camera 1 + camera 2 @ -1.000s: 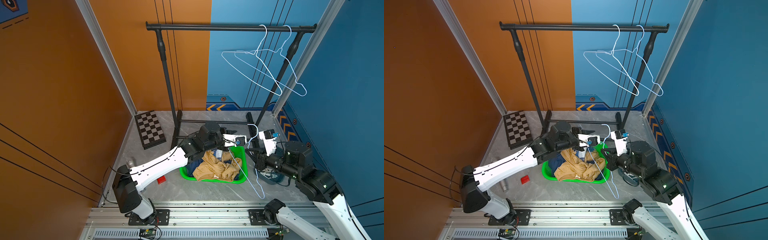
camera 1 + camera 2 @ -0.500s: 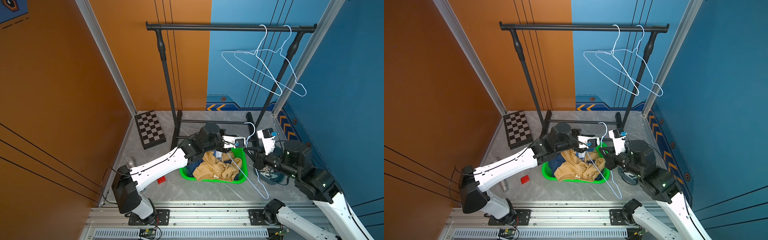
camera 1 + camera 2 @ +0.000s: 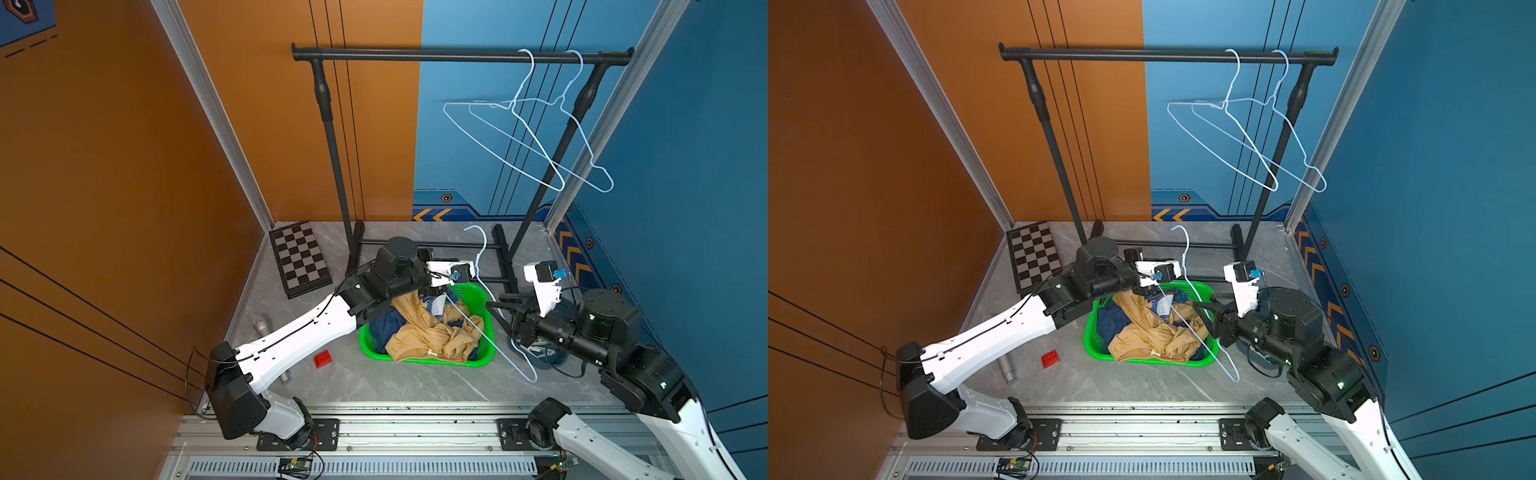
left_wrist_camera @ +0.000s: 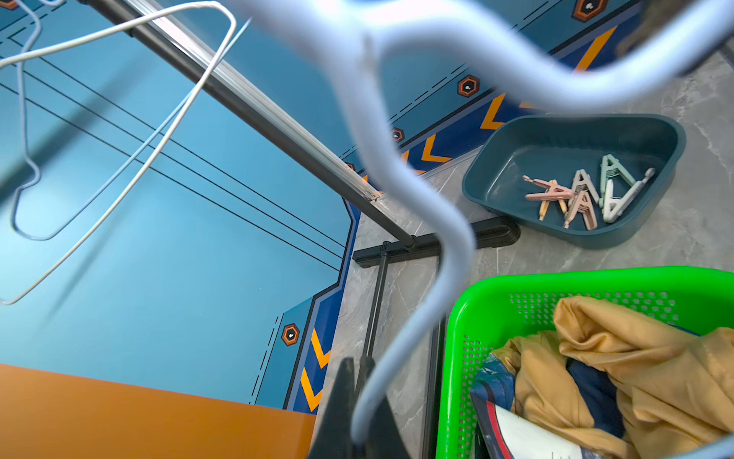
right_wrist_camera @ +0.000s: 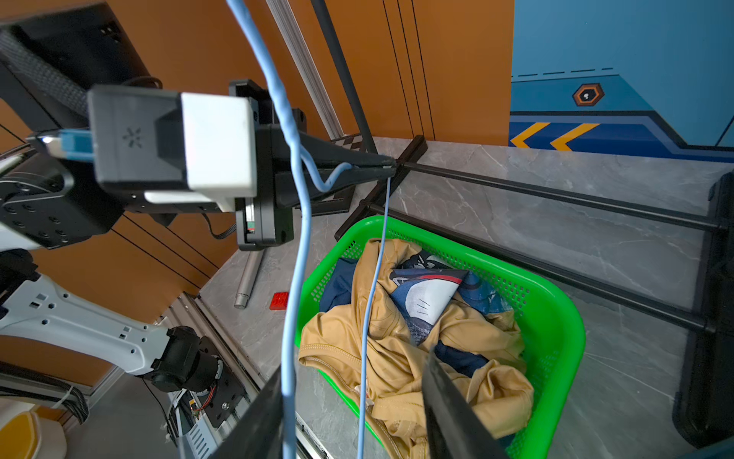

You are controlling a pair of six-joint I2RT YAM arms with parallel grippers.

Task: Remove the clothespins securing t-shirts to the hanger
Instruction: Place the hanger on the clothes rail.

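Observation:
A light blue wire hanger [image 3: 482, 253] stands tilted over the green basket [image 3: 415, 360], bare of cloth. My left gripper [image 3: 445, 292] is shut on its wire near a shoulder bend [image 5: 337, 171]. My right gripper [image 3: 500, 316] is open beside the basket, and the hanger wire [image 5: 296, 278] runs down along one of its fingers [image 5: 258, 417]. The t-shirts lie crumpled in the basket: a yellow one [image 3: 428, 332] on top, dark navy cloth [image 3: 384, 328] and a printed piece [image 5: 429, 294] under it. Several pastel clothespins [image 4: 584, 194] lie in a teal tray [image 4: 516, 159].
A black clothes rack [image 3: 457, 54] stands at the back with two empty wire hangers [image 3: 536, 141] on its rail. A chessboard [image 3: 299, 257] lies flat at the back left. A red brick [image 3: 323, 358] and a metal cylinder [image 3: 262, 324] lie on the floor left of the basket.
My left gripper closed on the hanger. My right gripper then opened and let go of the wire. The hanger's hook has swung a little to the left.

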